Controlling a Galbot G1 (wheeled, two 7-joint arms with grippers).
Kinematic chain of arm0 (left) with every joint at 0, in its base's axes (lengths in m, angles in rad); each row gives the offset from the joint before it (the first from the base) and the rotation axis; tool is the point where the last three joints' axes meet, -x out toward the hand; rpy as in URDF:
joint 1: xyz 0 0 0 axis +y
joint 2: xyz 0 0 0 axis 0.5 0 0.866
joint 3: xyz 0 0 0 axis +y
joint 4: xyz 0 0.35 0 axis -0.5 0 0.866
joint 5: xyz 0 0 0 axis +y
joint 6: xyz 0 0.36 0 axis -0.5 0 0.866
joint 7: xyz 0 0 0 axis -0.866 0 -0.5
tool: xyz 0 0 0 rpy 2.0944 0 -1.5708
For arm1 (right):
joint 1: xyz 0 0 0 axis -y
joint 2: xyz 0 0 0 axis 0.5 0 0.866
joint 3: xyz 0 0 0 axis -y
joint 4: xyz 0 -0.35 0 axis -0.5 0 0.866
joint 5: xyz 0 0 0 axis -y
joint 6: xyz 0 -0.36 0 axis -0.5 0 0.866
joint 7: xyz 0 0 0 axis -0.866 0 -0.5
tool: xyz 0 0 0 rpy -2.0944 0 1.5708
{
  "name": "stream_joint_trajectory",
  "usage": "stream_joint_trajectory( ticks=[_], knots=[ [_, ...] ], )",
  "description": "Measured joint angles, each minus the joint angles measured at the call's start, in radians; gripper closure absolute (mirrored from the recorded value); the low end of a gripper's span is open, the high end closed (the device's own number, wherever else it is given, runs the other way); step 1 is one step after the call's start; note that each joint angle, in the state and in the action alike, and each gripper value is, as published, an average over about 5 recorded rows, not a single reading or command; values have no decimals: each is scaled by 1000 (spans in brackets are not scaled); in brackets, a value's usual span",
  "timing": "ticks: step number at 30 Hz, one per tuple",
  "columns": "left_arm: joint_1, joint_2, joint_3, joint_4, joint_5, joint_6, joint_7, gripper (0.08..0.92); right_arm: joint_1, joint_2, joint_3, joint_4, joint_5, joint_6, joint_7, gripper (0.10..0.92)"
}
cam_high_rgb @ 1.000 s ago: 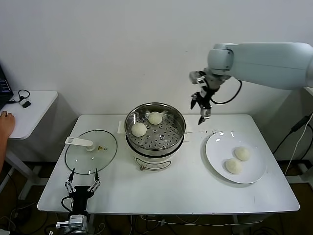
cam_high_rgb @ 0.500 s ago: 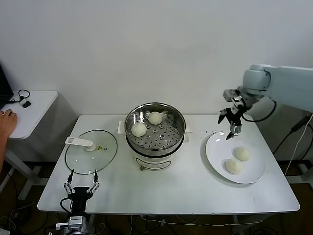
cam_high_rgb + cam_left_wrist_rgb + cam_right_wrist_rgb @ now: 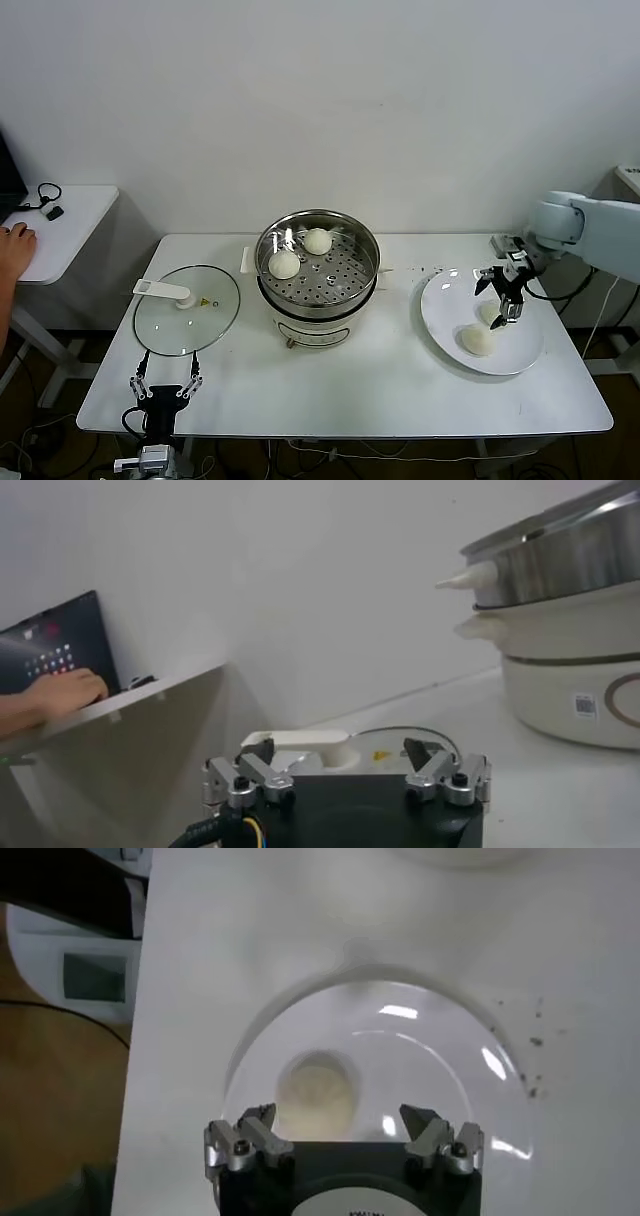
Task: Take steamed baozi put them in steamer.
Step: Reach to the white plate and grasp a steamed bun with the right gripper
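Across the white table (image 3: 340, 390), the right gripper (image 3: 503, 297) had swung from the steamer (image 3: 318, 262) to hover, fingers spread, over the plate (image 3: 440, 318) buns (image 3: 478, 340), ready for a third; the left gripper (image 3: 166, 388) idled open beside the lid (image 3: 186, 309).

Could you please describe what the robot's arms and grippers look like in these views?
The right arm is a smooth, pale blue-white shell with a rounded joint, and a black cable loops beside its wrist. The right gripper is black with silver metal finger links. The left gripper matches it: black body, silver fingers with dark tips, and black wiring at its base.
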Motion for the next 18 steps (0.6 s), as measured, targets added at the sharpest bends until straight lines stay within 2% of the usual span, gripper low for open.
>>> stream_joint_trajectory(
  ticks=[18],
  knots=[
    [-2, 0, 2, 9, 1, -4, -2, 177, -195, -9, 151, -59, -84, 1, 24, 203]
  ],
)
